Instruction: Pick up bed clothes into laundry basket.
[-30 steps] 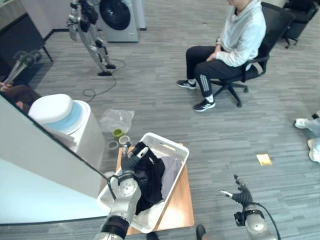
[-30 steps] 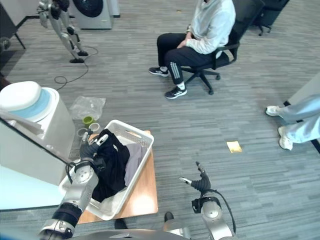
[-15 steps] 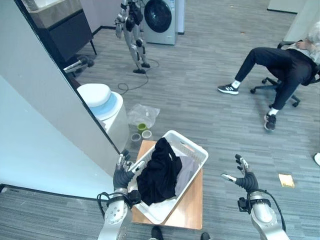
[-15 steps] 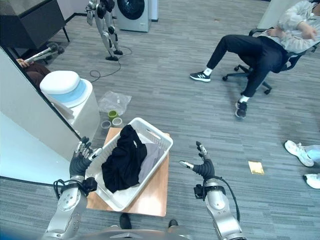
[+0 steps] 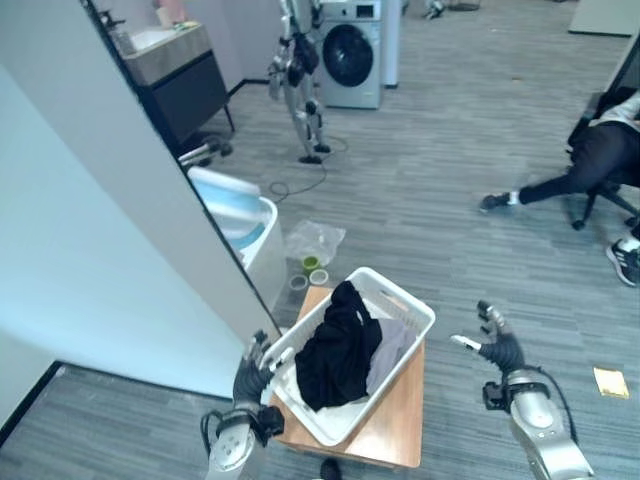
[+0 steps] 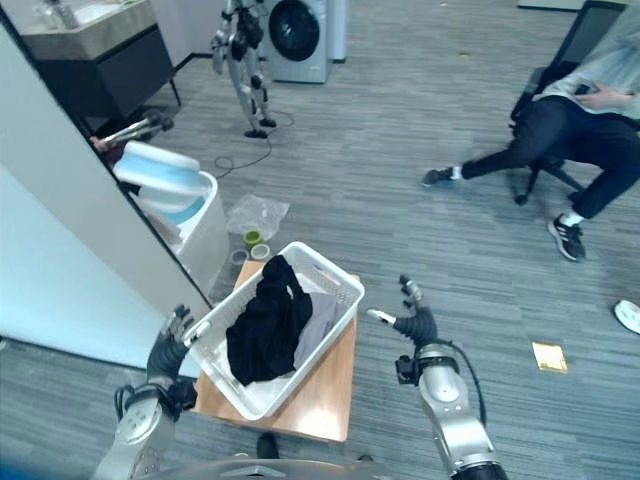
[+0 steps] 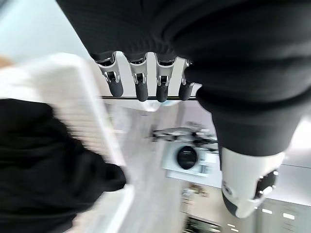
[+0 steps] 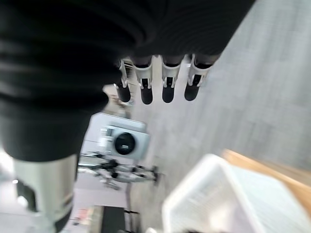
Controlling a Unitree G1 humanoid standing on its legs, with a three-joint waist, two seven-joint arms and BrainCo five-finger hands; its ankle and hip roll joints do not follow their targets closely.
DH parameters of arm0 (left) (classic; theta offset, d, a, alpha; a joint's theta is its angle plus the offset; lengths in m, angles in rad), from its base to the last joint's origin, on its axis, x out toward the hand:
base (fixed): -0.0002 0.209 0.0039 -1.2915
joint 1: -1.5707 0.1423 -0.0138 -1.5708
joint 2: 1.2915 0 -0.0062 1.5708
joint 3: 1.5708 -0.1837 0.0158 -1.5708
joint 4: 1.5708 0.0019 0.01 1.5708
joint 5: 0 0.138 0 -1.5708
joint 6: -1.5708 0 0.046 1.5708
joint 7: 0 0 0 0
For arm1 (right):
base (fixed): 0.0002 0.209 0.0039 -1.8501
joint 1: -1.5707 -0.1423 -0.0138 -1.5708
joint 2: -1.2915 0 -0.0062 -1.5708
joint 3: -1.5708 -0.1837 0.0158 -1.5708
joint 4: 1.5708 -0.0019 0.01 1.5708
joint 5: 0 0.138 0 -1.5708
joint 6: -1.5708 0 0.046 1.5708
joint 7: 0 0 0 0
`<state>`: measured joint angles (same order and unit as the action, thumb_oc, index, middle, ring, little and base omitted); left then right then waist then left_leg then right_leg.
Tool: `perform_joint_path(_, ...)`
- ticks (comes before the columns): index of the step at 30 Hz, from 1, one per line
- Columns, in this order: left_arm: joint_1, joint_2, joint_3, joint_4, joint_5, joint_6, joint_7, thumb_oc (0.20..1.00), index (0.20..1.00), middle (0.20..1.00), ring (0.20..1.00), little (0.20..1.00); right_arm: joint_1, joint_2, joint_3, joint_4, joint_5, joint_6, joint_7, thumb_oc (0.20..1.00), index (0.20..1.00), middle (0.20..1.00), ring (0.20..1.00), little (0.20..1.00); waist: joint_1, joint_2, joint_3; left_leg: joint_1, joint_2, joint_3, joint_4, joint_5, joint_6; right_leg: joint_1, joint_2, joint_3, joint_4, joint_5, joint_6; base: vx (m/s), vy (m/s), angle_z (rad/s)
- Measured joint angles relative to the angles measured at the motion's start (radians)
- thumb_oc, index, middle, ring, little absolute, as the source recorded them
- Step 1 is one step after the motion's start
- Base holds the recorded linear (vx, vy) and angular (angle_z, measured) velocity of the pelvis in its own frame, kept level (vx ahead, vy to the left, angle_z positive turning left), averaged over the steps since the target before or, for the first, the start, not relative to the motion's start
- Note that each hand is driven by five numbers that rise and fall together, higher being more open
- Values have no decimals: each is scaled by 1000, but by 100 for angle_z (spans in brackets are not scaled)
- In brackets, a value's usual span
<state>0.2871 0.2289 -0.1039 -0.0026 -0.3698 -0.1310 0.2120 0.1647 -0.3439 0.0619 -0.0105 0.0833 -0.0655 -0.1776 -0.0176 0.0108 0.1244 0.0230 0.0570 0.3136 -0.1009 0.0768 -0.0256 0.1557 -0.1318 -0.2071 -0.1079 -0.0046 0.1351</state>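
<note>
At the centre of the left eye view, a white basket (image 5: 408,312) sits on a low wooden tabletop (image 5: 400,430), holding black clothes (image 5: 335,352) with a grey piece (image 5: 392,345) at their 3 o'clock. The left hand (image 5: 250,376) is at the basket's 8 o'clock, just beside its rim, fingers straight and released. The right hand (image 5: 497,346) hangs over the floor at the basket's 3 o'clock, well apart, fingers spread, holding nothing. A plastic bag (image 5: 315,240) and small cups (image 5: 311,270) lie at the basket's 11 o'clock.

In the right eye view, a washer (image 6: 301,35) stands at 12 o'clock, with another robot (image 6: 243,55) just beside it. A seated person (image 6: 580,125) is at 2 o'clock.

In the left wrist view, the fingers (image 7: 141,83) reach out straight past the basket rim and the black clothes.

In the right wrist view, the fingers (image 8: 167,85) are straight above the floor, the basket's corner beyond them.
</note>
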Motion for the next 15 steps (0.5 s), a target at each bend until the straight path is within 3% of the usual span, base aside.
perform_joint_path(15, -7, 2, 22, -40, 0, -35, 34, 1000, 1000, 1000, 1000, 1000, -13, -17, 32, -78, -36, -49, 16, 1000, 1000, 1000, 1000, 1000, 12, -23, 106, 18, -5, 2, 6, 11, 5, 17, -3, -10, 1, 2, 3, -33, -13, 1)
